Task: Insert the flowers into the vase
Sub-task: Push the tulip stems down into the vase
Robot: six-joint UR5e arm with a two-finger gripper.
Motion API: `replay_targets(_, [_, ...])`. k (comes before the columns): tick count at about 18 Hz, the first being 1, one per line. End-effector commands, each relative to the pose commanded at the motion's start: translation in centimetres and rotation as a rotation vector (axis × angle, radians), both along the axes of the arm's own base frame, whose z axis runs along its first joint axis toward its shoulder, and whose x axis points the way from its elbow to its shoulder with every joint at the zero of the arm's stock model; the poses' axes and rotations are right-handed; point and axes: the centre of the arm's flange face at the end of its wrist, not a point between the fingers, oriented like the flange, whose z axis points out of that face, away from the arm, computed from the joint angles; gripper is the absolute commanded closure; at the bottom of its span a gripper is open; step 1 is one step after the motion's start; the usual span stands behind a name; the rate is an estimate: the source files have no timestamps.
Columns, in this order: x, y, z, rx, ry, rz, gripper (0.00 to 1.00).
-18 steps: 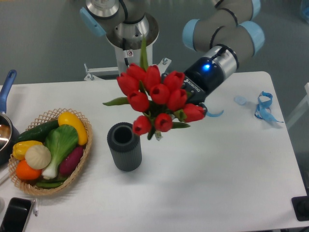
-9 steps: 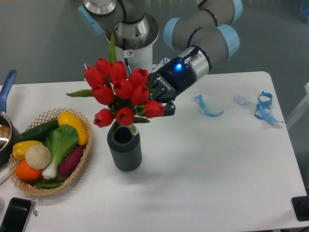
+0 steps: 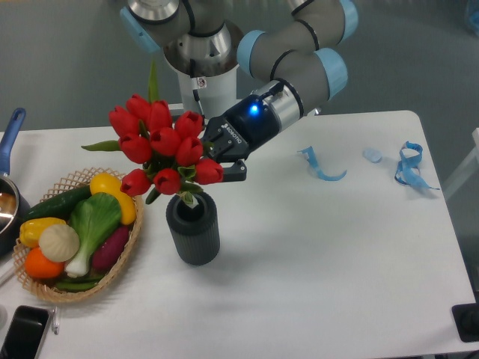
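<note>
The flowers [image 3: 159, 145], a bunch of red tulip buds with green leaves, hang tilted just above the vase. My gripper [image 3: 218, 163] is shut on their stems from the right, and its fingertips are partly hidden behind the buds. The vase [image 3: 193, 227] is a dark grey ribbed cylinder standing upright on the white table, its round mouth directly under the lowest buds. A pale stem end shows at the vase mouth; I cannot tell how deep it reaches.
A wicker basket [image 3: 126, 247] of toy vegetables sits left of the vase, close to it. A pan [image 3: 6, 196] with a blue handle is at the far left. Blue ribbons [image 3: 408, 166] lie at the right. A phone [image 3: 25, 331] lies at the bottom left.
My arm has carried the flowers leftward and down, from right of the vase to right over its mouth.
</note>
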Motion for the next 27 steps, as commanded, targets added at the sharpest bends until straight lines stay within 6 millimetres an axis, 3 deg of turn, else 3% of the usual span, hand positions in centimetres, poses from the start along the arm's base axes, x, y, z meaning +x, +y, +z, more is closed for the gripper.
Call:
replay_targets(5, [0.3, -0.1, -3.0, 0.009, 0.021, -0.004, 0.79])
replay_targets(10, [1.3, -0.7, -7.9, 0.02, 0.06, -0.006, 0.79])
replay_targets(17, [1.4, -1.3, -9.5, -0.012, 0.055, 0.002, 0.79])
replay_targets(20, [0.5, -2.3, -10.6, -0.059, 0.072, 0.028, 0.79])
replay_targets(27, [-0.1, -2.7, -10.7, -0.06, 0.081, 0.04, 0.77])
